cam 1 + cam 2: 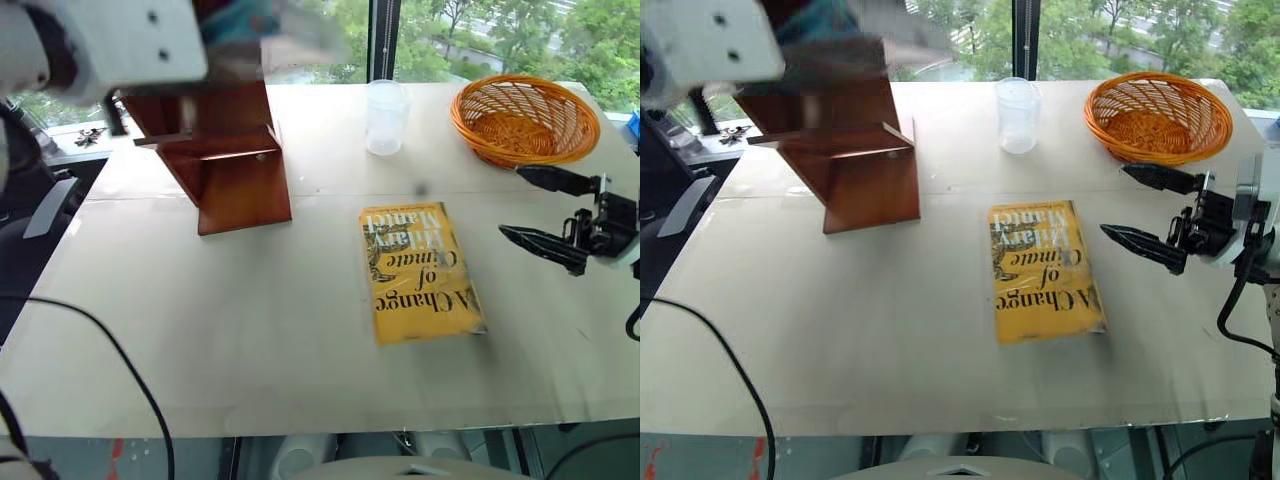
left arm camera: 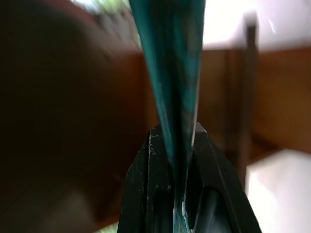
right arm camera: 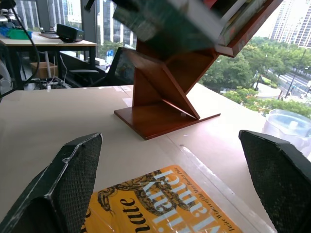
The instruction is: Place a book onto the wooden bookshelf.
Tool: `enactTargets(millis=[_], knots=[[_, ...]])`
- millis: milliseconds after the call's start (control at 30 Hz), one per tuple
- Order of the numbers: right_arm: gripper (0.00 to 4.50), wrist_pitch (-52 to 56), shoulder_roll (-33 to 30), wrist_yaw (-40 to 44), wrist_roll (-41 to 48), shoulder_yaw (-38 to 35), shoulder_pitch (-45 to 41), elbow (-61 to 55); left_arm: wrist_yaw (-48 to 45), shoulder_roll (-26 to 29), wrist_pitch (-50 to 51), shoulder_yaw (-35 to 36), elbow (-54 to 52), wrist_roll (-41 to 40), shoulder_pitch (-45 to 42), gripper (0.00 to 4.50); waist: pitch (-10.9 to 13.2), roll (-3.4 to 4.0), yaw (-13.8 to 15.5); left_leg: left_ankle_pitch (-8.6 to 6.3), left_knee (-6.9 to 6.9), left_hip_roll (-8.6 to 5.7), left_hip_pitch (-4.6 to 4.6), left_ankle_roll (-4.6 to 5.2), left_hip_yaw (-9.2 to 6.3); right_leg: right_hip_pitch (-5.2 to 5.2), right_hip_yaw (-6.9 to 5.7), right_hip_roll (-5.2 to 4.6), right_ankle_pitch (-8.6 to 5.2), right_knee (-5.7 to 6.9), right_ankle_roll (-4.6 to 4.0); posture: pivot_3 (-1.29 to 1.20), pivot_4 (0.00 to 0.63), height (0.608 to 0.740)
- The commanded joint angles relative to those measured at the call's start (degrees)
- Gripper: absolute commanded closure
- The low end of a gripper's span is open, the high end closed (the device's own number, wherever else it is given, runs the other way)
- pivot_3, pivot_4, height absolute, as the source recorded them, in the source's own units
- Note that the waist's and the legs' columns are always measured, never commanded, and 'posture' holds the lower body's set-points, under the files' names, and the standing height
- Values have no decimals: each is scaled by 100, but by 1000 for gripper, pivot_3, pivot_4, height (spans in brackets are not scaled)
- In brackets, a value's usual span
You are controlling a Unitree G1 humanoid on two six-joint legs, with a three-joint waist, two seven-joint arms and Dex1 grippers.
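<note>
So the table [image 1: 250, 330] carries everything here, and the biggest thing on it is the bookshelf [image 1: 235, 170], sitting near the far left corner. Its base plate is flat on the tabletop and the slanted panels rise above it; in the right wrist view some books already lean in its upper slot.

The step in hand looks like the actual placing. The book [image 2: 170, 73] is up in the air over the shelf, edge-on to the left wrist camera, with the left gripper [image 2: 182, 155] pinching it tight between both fingers. From the head camera it's just a teal blur at the top edge, above the shelf.

A yellow book [image 1: 418, 272] lies flat around the middle of the table, a bit toward the right edge. A basket [image 1: 525, 118] sits at the far right corner, and a plastic cup [image 1: 385, 117] stands by the far edge between basket and shelf.

The right gripper [image 1: 545, 215] hovers over the right edge with its fingers spread wide, holding nothing, pointed toward the yellow book.

Next move, probably: line the book up with the slanted slot, ease it down until it rests on the wood, then let go. The angle will likely be the tricky bit, since a tilted panel could let a glossy cover slide.
</note>
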Motion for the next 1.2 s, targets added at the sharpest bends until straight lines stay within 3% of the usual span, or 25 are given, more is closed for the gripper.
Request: enactTargets(millis=[33, 300, 633, 767, 933, 967, 1067, 1200], knots=[[0, -148, 123, -149, 129, -101, -272, -99, -223, 117, 87, 89, 185, 817, -29, 4492, 2, -1, -44, 0, 2, 0, -3, 0, 1, -2, 2, 0, 0, 1, 0, 0, 150, 740], [0, -151, 659, -932, 357, -188, -532, -505, -857, -1013, 948, -457, 219, 1607, -118, 4492, 0, 8, -120, 0, 13, 2, 11, 1, -1, 1, 4, 8, 1, 30, 0, 0, 150, 740], [0, -229, 1035, -1902, 306, -91, -585, -966, -870, -1463, 1205, -320, 564, 2376, 16, 4492, -7, 19, -121, 1, 18, 2, 37, 1, -2, 20, 6, 7, 2, 54, -1, 0, 150, 740], [0, -184, 1153, -2059, 352, -13, -539, -1147, -757, -1623, 1357, 4, 514, 2267, 44, 2964, -7, 20, -129, 2, 19, 2, 40, -1, -3, 13, 7, 8, 2, 75, -1, 0, 150, 740], [0, -87, 1169, -2081, 497, 20, -544, -1204, -960, -1536, 1753, 663, 151, 1725, 132, 441, 0, 7, -128, 2, 36, -1, 8, -3, -6, -5, 2, 5, 2, 62, -1, 0, 150, 740], [0, -69, 1154, -2041, 560, 4, -527, -1216, -1023, -1517, 1859, 869, 31, 1527, 209, 237, 0, 8, -130, 2, 35, -1, 5, -3, -6, -6, 1, 3, 1, 56, -1, 0, 150, 740], [0, -9, 1147, -1979, 714, 1, -501, -1236, -1119, -1556, 2097, 1839, -361, 773, 559, 237, 0, 8, -135, 2, 21, -1, -1, -3, -10, -7, -5, -2, 1, 28, -1, 0, 150, 740], [0, 61, 1124, -1896, 790, 48, -534, -1136, -1727, -1889, 3505, 3468, -1297, -757, 1102, 237, 0, 8, -132, 2, 29, -1, -33, -3, -19, -25, -19, -6, 1, 19, -1, 0, 150, 740]])
